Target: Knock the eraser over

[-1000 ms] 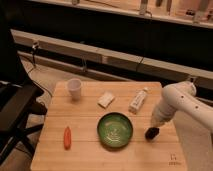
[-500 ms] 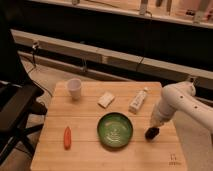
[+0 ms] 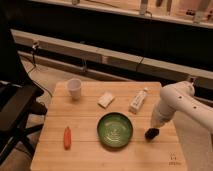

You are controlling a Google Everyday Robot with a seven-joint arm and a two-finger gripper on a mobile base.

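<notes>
My white arm (image 3: 177,102) reaches in from the right and bends down to the wooden table (image 3: 90,150). My gripper (image 3: 151,133) is the dark shape at its end, low over the table just right of the green plate (image 3: 115,130). The small dark eraser does not show apart from the gripper; it is hidden by it or merges with that dark shape.
A white tube (image 3: 138,100) lies just behind the gripper, left of the arm. A pale cream block (image 3: 105,99) and a white cup (image 3: 74,88) stand further back left. An orange carrot (image 3: 67,137) lies front left. A black chair (image 3: 15,107) stands left of the table.
</notes>
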